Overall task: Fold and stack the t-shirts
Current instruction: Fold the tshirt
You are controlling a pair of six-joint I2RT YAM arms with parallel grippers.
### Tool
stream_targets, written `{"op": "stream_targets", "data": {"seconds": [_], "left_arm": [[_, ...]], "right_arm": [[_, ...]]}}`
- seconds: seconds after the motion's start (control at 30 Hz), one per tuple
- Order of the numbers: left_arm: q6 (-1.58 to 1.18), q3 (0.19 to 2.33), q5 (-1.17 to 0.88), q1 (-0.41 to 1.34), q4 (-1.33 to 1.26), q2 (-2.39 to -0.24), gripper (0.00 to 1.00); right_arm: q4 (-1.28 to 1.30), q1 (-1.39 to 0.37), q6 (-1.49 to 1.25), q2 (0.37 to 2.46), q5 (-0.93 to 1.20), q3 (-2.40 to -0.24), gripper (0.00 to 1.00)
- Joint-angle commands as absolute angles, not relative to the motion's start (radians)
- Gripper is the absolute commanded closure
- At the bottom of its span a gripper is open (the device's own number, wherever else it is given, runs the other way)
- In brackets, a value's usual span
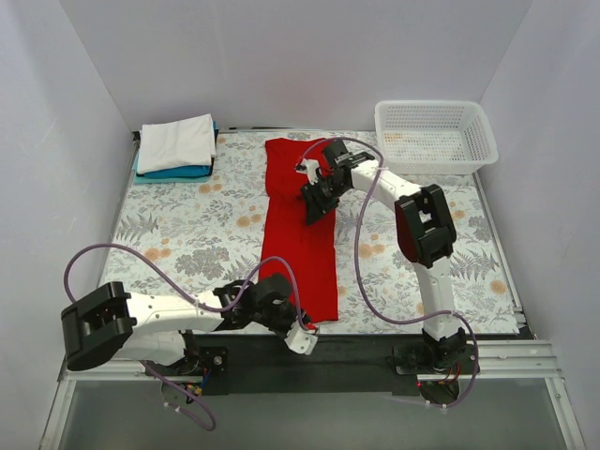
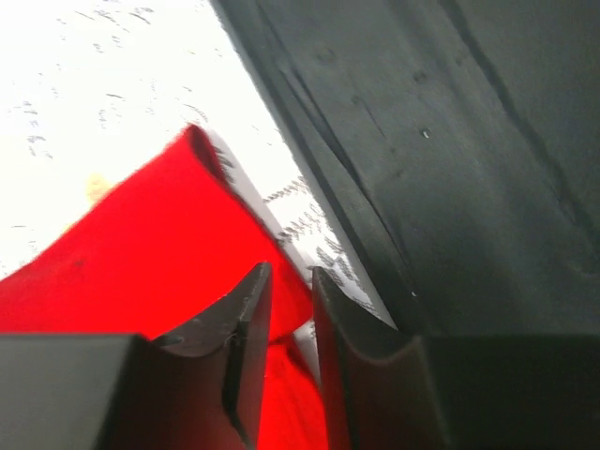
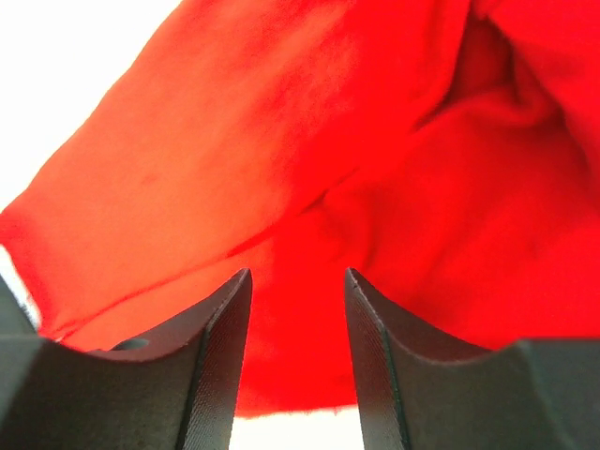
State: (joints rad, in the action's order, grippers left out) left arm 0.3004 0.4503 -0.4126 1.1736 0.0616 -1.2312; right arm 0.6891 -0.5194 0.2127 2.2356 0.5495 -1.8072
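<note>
While the red t-shirt lies folded into a long strip down the middle of the floral tablecloth, you have both grippers at it. Well to the left of its far end, a folded white t-shirt sits on top of a folded teal-blue t-shirt. At the middle of the red shirt's near edge, the left gripper lies low. Its fingers are a little apart with the red hem in the narrow gap between them, and the wrist view does not show them pinching it. Over the shirt's far half, toward its right edge, the right gripper points down. Its fingers are spread and bare, with rumpled red cloth just beyond their tips. Well to the right of the shirt's far end stands a white mesh basket.
</note>
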Motion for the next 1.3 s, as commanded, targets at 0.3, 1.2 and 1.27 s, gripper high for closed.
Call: {"op": "stream_targets", "data": {"seconds": [0.3,1.2,1.27], "left_arm": [[-0.224,0.684,-0.601,0.874,0.221,-1.13,0.73],[-0.744,0.839,-0.876,0.445,0.226,-1.554,0.79],[-0.659,0.821,-0.899,0.437,0.227,-1.476,0.77]], "right_arm": [[0.713,-0.321,0.268,1.816,0.713,-1.419,0.61],[0.66,-0.416,0.322,1.944,0.483,-1.401,0.68],[0.667,-0.413,0.362,1.881,0.521,-1.382,0.62]]}}
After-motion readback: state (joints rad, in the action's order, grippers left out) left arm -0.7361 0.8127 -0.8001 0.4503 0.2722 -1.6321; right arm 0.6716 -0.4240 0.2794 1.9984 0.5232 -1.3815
